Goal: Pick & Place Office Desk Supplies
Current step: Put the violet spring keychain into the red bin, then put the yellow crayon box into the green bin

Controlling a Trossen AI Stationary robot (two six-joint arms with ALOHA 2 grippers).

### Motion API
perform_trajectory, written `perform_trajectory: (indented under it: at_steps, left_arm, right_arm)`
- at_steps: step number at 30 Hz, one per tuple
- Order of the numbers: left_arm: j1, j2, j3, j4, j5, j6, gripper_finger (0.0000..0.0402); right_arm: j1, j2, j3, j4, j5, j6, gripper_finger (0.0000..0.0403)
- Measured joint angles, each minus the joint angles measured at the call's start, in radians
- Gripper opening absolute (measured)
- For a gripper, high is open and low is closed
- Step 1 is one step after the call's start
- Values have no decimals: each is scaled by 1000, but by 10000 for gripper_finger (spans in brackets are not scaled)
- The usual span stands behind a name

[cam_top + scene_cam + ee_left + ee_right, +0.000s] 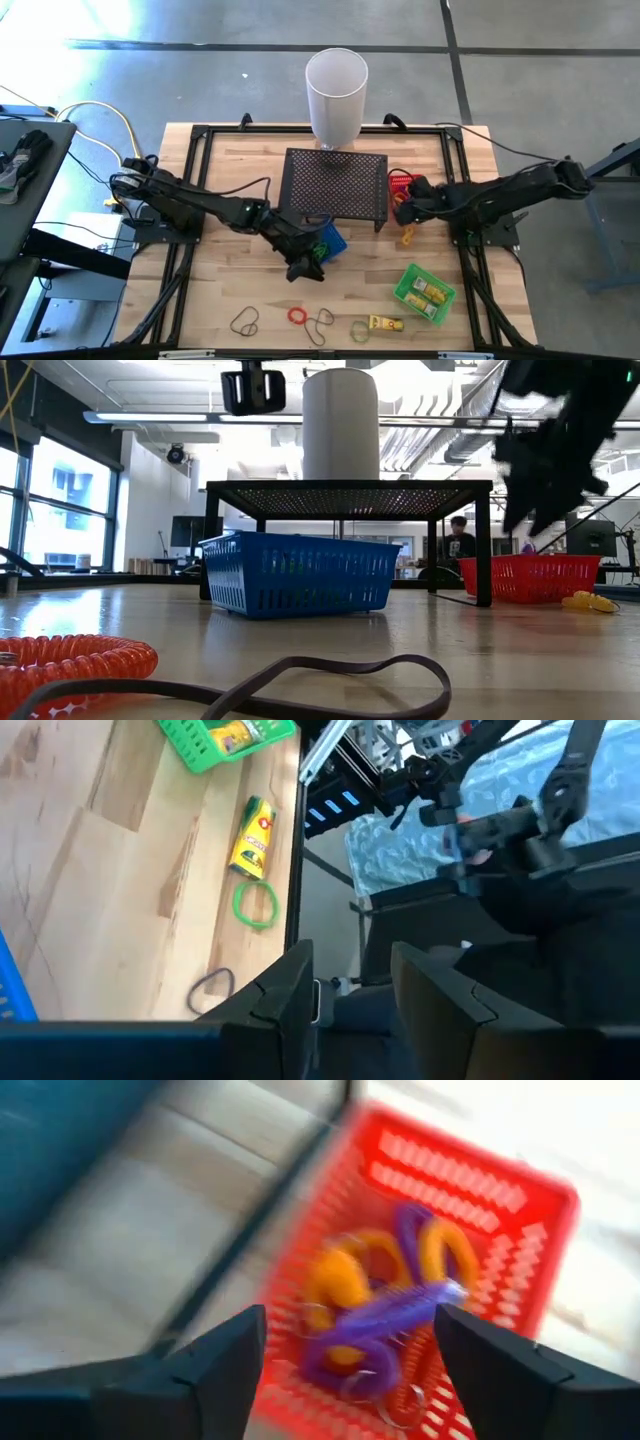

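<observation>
The table was pale, matt planked wood, the stand black perforated metal mesh, the blue, red and green baskets glossy lattice plastic, the tall white cylinder smooth and matt, and the red coil ribbed, shiny plastic.

We see two dark, near-black jointed arms, the left arm and the right arm, each with thin black cables along the links. Fingers are matte black, flat, angular. Both bases sit outside the black frame on the worktop.
</observation>
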State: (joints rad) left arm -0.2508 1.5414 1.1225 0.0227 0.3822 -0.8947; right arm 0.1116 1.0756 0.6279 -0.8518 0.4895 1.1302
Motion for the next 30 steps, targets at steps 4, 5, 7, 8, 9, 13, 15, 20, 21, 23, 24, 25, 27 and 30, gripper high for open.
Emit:
perform_trajectory:
  at_steps: [4, 5, 7, 8, 9, 13, 15, 20, 21, 23, 24, 25, 27, 30]
  left_arm:
    - [-51, 0, 0, 35, -72, 33, 132]
    - [-62, 0, 0, 45, -86, 43, 132]
    - [-80, 0, 0, 50, -100, 48, 132]
    - [-85, 0, 0, 50, -101, 42, 132]
    - [-89, 0, 0, 50, -105, 33, 132]
    - [-118, 0, 0, 75, -163, 19, 132]
    - [-138, 0, 0, 84, -179, 6, 132]
    - [-188, 0, 0, 82, -214, -4, 131]
    - [-200, 0, 0, 83, -239, 3, 131]
    - [-224, -7, 0, 79, -286, 13, 131]
    - [-235, -8, 0, 83, -301, 16, 130]
    - [-245, -11, 0, 86, -316, 20, 130]
    - [-267, -24, 0, 67, -339, 31, 130]
    - [-298, -54, 0, 64, -397, 55, 130]
  right_arm:
    - [60, -53, 103, -16, 60, -106, 292]
    - [75, -63, 130, -20, 81, -133, 294]
    - [97, -84, 183, -31, 94, -185, 295]
    - [107, -90, 208, -34, 95, -208, 295]
    - [116, -92, 233, -34, 96, -223, 294]
    - [158, -94, 331, -19, 95, -305, 294]
    - [200, -89, 390, 41, 79, -397, 294]
    - [409, -86, 521, 254, 27, -601, 293]
    - [461, -87, 541, 308, 25, -642, 293]
    - [558, -76, 562, 410, -5, -725, 293]
    - [604, -65, 571, 453, -11, -759, 293]
    - [643, -49, 580, 484, -11, -782, 293]
    - [703, -3, 604, 494, 26, -800, 293]
    - [749, 91, 679, 448, 101, -812, 293]
